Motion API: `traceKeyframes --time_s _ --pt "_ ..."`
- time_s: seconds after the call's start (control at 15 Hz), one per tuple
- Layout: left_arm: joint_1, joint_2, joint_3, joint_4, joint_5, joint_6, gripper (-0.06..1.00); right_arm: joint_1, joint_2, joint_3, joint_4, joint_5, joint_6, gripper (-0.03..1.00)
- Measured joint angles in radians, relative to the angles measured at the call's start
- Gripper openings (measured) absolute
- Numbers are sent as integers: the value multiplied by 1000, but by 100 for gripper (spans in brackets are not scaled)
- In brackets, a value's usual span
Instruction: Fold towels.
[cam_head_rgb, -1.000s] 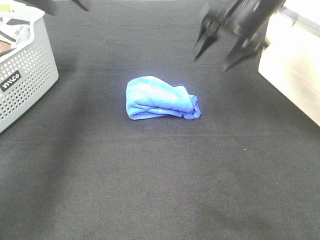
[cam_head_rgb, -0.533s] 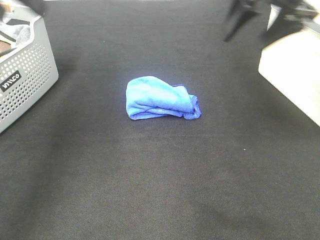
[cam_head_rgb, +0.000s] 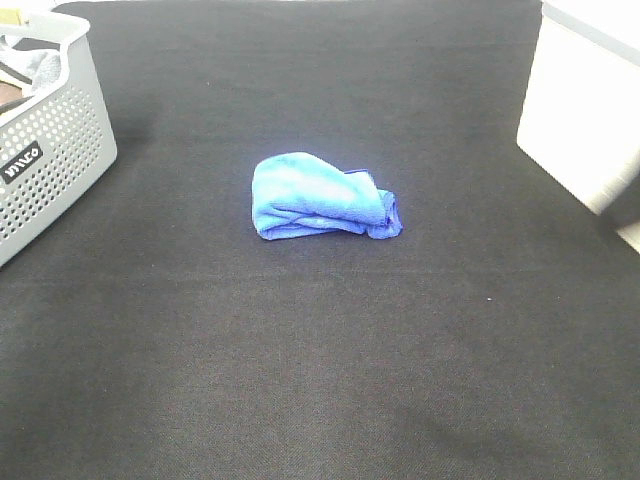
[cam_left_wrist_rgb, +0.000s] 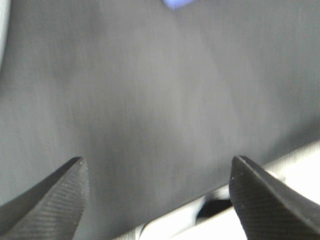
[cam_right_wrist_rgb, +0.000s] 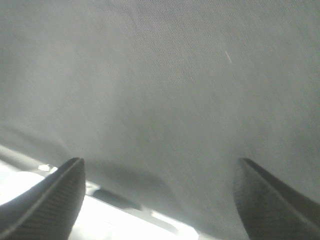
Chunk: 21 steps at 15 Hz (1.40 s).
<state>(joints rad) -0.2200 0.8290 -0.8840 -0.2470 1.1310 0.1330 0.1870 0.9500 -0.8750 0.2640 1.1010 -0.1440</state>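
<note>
A bright blue towel (cam_head_rgb: 318, 197) lies bunched in a folded lump near the middle of the black table. Only a dark blurred bit of my right arm shows in the high view, at the right edge. In the left wrist view my left gripper (cam_left_wrist_rgb: 157, 167) stands open above the black cloth, nothing between its fingers, and a sliver of the blue towel (cam_left_wrist_rgb: 176, 4) shows far off at the picture's edge. My right gripper (cam_right_wrist_rgb: 160, 167) is open too, over bare black cloth near the table's edge, with nothing held.
A grey perforated basket (cam_head_rgb: 55, 150) with cloths in it stands at the back left. A white box (cam_head_rgb: 580, 115) sits at the back right. Black cloth (cam_head_rgb: 320, 370) covers the whole table.
The right arm has pulled back up and to the right, almost out of the high view. The left arm's tip at the top left has gone. The towel has not moved.
</note>
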Motion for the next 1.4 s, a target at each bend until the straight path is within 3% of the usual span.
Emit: traceKeyframes --time_s 0.27,0.53,0.8,1.4 --pt "0 -258 194 0 9 57 74 0 -309 214 -99 -11 0 77" --pt "0 -432 342 0 9 177 74 0 -543 299 -178 -24 0 77" --pt "0 -465 370 -19 -31 281 74 0 -635 364 -185 -25 0 77" --pt "0 -465 374 -21 -47 290 74 0 -635 367 -185 -27 1 77"
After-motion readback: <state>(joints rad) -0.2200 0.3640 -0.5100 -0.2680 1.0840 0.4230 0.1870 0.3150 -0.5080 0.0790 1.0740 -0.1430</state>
